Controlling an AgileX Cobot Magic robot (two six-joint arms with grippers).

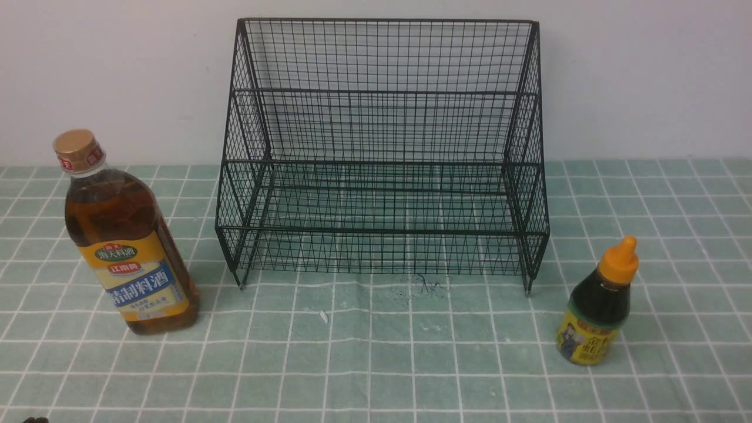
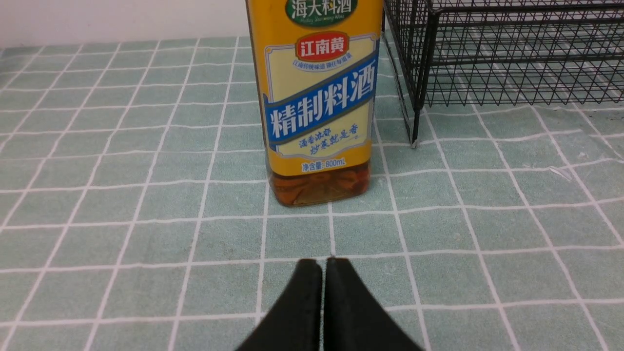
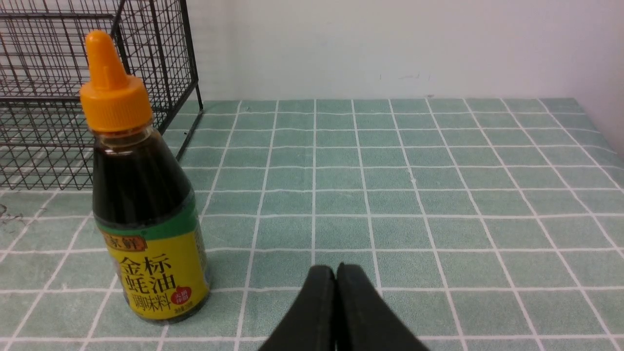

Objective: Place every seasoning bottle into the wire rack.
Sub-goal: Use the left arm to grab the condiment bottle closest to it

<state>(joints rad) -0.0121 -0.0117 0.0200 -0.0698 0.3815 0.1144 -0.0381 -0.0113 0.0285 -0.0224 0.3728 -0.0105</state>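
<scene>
Starting layout. The tall amber bottle (image 1: 126, 247) stands upright toward the left edge of the tabletop (image 1: 376, 358), and the small dark bottle (image 1: 596, 305) toward its right edge. Both are outside the wire rack (image 1: 382, 158) at the back. The left gripper (image 2: 323, 265) and right gripper (image 3: 336, 270) are clenched and empty, each short of its bottle. We judge the tall one heavy and smooth, best gripped across its labelled body. The small one looks light and is best taken below its shoulder. Bare tabletop gives us room, though the rack's front rail must be cleared.

2 seasoning btls (image 1: 132, 258) (image 1: 596, 311), 1 wire rack (image 1: 382, 231), 2 end effectors (image 2: 324, 265) (image 3: 336, 272).
</scene>
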